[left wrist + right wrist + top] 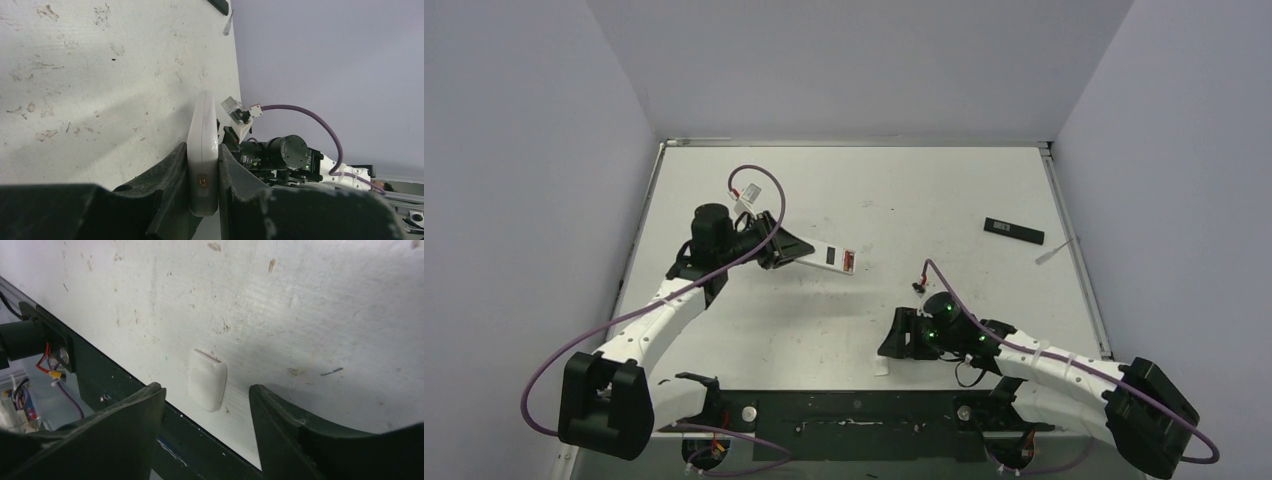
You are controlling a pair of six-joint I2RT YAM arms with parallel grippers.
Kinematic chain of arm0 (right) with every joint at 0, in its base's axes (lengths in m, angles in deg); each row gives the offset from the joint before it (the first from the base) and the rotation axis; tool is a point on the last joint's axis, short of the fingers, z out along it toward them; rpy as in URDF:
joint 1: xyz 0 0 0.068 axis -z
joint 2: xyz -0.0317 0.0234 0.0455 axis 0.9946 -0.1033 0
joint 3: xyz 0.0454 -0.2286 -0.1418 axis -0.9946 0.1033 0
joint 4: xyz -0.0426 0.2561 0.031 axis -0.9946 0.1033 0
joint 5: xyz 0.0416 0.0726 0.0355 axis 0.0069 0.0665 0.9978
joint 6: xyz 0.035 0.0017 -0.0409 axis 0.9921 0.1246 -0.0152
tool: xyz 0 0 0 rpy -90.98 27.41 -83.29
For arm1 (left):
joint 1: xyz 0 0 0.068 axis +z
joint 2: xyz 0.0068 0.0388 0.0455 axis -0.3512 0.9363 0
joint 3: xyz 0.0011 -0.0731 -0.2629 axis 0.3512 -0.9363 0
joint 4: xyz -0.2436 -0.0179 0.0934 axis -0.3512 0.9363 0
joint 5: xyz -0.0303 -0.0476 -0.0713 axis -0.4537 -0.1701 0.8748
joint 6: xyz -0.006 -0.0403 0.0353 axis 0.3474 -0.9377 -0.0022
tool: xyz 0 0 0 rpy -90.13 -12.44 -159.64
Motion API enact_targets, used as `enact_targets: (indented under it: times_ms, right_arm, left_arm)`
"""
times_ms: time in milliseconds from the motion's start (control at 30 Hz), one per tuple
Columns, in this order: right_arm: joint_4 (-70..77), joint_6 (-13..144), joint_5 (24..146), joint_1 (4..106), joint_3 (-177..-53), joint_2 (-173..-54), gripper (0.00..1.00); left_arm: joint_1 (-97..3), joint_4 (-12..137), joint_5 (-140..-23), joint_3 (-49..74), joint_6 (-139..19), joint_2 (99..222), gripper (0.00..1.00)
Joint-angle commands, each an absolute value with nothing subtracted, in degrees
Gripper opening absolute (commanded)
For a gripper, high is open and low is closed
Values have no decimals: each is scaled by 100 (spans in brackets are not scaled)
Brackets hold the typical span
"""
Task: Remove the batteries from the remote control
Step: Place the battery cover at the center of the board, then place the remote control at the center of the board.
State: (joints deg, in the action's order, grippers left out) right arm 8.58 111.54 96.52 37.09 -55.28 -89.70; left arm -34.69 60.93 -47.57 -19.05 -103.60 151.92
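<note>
Remote [829, 257] white, slim, red at end | left pincer [202, 167] clamps it | right pincer [206, 392] open, empty

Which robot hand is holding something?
The left gripper: it is clamped on the white remote. The right gripper is open over a small white piece on the table.

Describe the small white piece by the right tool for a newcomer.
Go to the table's near edge, by the dark base rail. The right tool stands open, the white plastic piece lying flat between its fingers. It is short with one rounded end, unlike the long white remote.
</note>
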Motion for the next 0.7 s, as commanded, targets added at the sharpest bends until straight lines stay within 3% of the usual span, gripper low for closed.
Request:
enact_targets:
  times_ms: [0, 200, 467, 667]
  right_arm:
    - [1778, 10451, 8705, 3678, -6314, -8614, 67]
    - [1208, 9051, 8458, 3663, -6942, -8086, 79]
    - [779, 6687, 9063, 3652, -7817, -8666, 82]
    - [1139, 6513, 9883, 3621, -8249, -9240, 79]
  left_arm:
    - [-3436, 5848, -4549, -1860, -10223, 15259, 0]
    - [-3550, 6059, -4137, -1742, -9913, 15519, 0]
    - [-3928, 6968, -3846, -1216, -9197, 15785, 0]
    - [-4084, 6526, -3543, -1270, -9471, 15743, 0]
